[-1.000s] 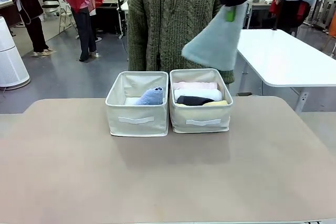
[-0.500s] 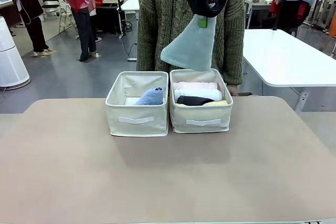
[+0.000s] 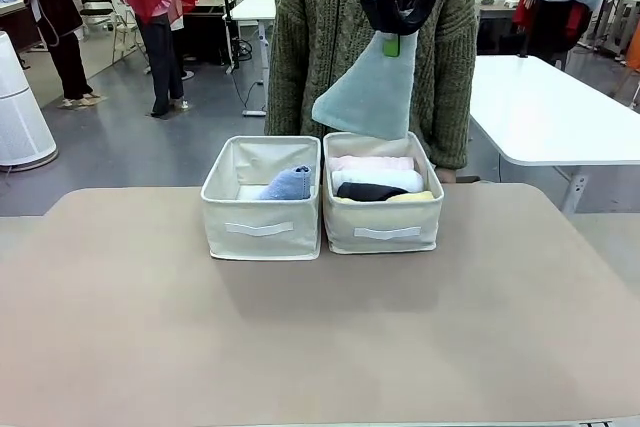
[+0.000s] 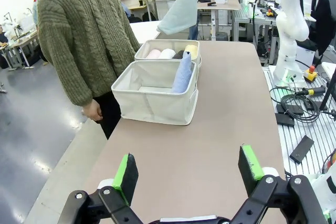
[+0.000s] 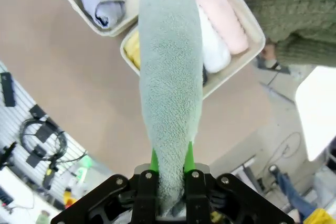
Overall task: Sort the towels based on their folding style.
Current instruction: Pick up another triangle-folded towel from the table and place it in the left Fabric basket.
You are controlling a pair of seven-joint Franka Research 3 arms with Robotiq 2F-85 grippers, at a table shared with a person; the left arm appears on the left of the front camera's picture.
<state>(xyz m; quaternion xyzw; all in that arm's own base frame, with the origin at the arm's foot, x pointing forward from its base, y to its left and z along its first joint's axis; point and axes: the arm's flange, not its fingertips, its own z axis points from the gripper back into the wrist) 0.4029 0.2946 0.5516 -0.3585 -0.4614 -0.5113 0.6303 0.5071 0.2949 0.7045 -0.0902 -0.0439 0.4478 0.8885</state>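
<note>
My right gripper (image 3: 392, 45) hangs high over the table, shut on the tip of a grey-blue cone-folded towel (image 3: 365, 97) that dangles above the right bin (image 3: 400, 217). In the right wrist view my right gripper (image 5: 170, 163) pinches the same towel (image 5: 170, 77). That bin holds rolled towels: pink (image 3: 370, 162), white (image 3: 378, 179), dark grey (image 3: 368, 192) and pale yellow (image 3: 416, 197). A light blue rolled towel (image 3: 290, 184) lies in the left bin (image 3: 260, 237). My left gripper (image 4: 186, 174) stands open above the table's end, nothing between its fingers (image 4: 126, 174).
A person in a green knitted sweater (image 3: 330, 37) stands right behind the bins, one hand (image 4: 94, 111) hanging at the table's edge. The tan tabletop (image 3: 320, 337) lies bare in front of the bins. A white table (image 3: 550, 112) stands at the back right.
My right gripper has carried the grey-blue towel leftwards, from beyond the right bin's far right corner to above that bin. The person has shifted a little to the right. The left gripper stays open.
</note>
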